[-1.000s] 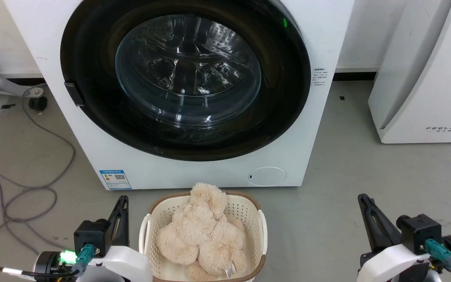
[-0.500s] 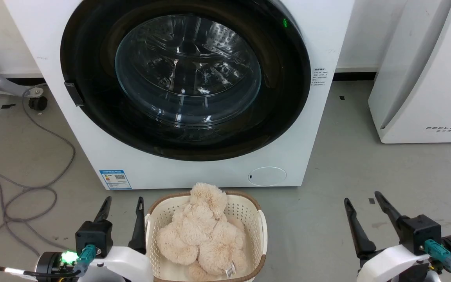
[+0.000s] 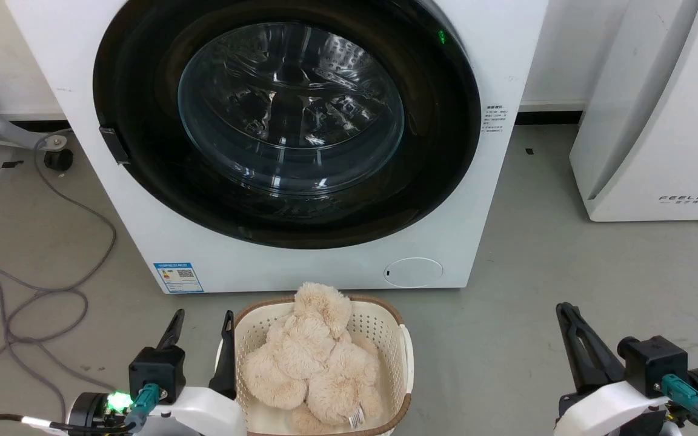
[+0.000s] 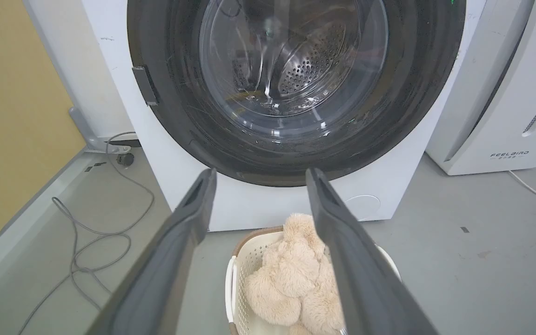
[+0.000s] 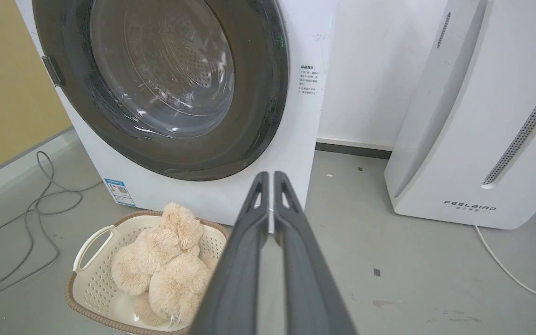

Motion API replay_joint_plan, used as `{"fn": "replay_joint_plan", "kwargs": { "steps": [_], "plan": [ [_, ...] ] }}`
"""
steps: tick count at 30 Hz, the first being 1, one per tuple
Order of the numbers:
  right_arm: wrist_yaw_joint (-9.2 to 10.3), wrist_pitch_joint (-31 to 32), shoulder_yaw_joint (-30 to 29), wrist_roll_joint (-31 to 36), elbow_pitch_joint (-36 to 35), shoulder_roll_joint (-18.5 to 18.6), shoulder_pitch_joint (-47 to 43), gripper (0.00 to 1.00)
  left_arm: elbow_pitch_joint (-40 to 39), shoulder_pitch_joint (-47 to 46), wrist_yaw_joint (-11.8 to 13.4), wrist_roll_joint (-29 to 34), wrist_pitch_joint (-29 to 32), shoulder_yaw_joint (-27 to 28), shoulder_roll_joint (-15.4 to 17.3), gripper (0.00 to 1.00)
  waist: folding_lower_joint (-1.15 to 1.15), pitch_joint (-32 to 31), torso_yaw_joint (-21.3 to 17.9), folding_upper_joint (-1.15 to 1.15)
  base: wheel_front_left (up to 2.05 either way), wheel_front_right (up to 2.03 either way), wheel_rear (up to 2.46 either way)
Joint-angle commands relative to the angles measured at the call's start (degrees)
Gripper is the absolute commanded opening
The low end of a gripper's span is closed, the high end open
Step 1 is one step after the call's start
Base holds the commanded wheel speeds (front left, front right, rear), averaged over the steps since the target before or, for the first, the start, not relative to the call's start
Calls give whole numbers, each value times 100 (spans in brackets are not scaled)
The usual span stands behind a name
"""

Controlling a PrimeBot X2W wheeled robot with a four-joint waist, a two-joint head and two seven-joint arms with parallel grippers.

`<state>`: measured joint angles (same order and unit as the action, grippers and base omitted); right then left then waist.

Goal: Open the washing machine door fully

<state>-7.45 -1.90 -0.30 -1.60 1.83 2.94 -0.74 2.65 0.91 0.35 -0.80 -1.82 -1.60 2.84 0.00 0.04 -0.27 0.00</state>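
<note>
The washing machine (image 3: pixel 300 269) is a white box straight ahead, and the washing machine door (image 3: pixel 288 115), a glossy black disc with a glass bowl, lies closed flat against its front. A small dark handle (image 3: pixel 114 144) sits on the door's left rim. My left gripper (image 3: pixel 203 316) is low on the left beside the basket, open and empty, far short of the door (image 4: pixel 291 70). Between its spread fingers (image 4: pixel 189 218) the left wrist view takes in the door's lower edge. My right gripper (image 3: pixel 562 309) is low on the right, shut on nothing, its fingers (image 5: pixel 291 232) pressed together.
A cream basket (image 3: pixel 406 351) holding a beige plush toy (image 3: pixel 315 357) stands on the floor just before the machine, between my arms. A white FEELBIRD appliance (image 3: pixel 658 121) stands to the right. Grey cables (image 3: pixel 40 290) loop over the floor on the left.
Both grippers were shut a second ago and then opened. The left stays open and has shifted slightly right; the right has shut again. The door has not moved.
</note>
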Motion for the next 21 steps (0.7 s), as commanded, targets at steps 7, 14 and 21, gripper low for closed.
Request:
{"fn": "replay_joint_plan", "kwargs": {
  "steps": [7,14,21],
  "plan": [
    [-1,-126,-36,-239,65,-1,-7,0,110,-131,12,-92,-132,-93,2,100,0,0,-5,0,0,0,0],
    [-1,-209,-72,-1124,152,-2,35,0,181,-161,17,-136,-216,-153,2,100,0,-14,-5,0,0,0,0],
    [-1,-293,-111,-2148,315,-2,134,0,260,-196,25,-182,-299,-224,2,100,0,-17,8,0,0,0,0]
  ]
}}
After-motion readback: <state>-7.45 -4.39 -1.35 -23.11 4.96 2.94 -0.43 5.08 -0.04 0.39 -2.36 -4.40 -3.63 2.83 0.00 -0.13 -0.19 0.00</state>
